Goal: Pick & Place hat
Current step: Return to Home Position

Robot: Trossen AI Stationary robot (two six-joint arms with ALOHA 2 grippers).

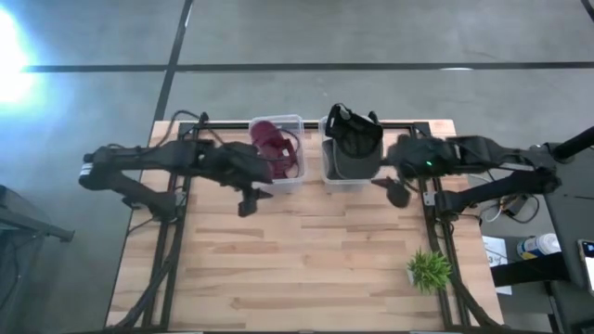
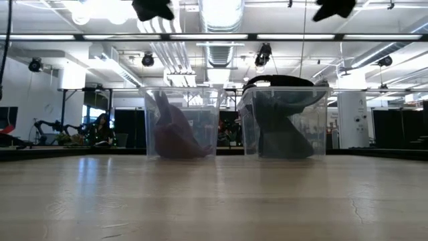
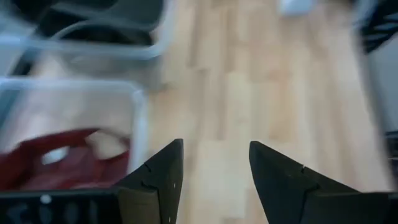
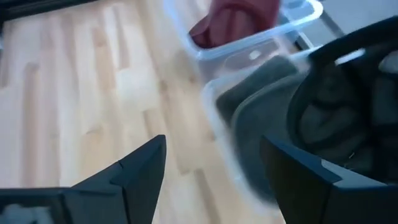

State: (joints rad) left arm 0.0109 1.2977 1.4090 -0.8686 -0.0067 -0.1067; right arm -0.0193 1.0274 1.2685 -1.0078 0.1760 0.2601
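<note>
My left hand [image 1: 248,204] hangs empty, fingers part open, with the left bin [image 1: 277,118] just beside it and the red cap [image 1: 272,148] lying inside. My right hand [image 1: 397,193] is empty and part open too, close beside the right bin [image 1: 327,178], where the black cap [image 1: 353,139] sits with its crown poking above the rim.

Both caps are placed, so I judge there is little danger in leaving. Each hand is well above the bin rims, and a sideways swing would clear them. These clear bins look light and would likely skid across the table [image 1: 306,250] or tip if hit. The raised black cap is also below my fingers, so rising clear first seems unnecessary.
</note>
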